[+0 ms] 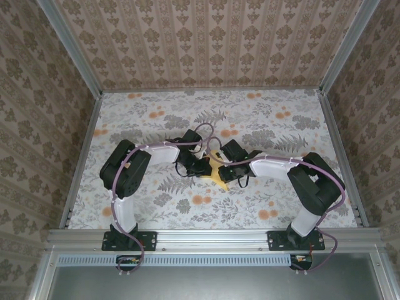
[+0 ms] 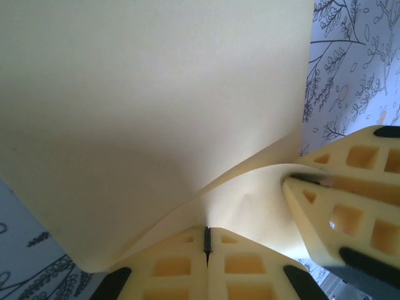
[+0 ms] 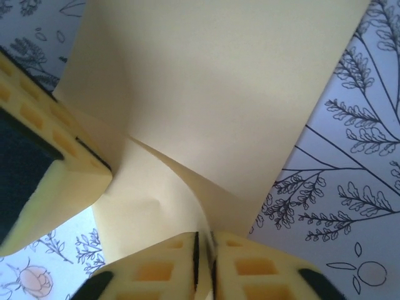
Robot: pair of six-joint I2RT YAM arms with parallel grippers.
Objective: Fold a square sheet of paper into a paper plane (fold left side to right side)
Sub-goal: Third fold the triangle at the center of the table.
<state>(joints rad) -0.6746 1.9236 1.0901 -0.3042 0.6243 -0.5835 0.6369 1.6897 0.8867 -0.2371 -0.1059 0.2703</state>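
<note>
- Left gripper [image 2: 207, 240] was closed on the square sheet of paper [image 2: 156, 112]; right gripper [image 3: 203, 245] was letting go of the same sheet close beside it.
- Sheet sat mid-frame over the floral surface [image 1: 281, 200], bowed between both grippers, probably to swing one side across.

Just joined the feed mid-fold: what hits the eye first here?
The yellow paper stands out, curling up at the middle of the floral cloth. The left gripper is shut on an edge of it, and the right gripper is letting go, close by.
</note>
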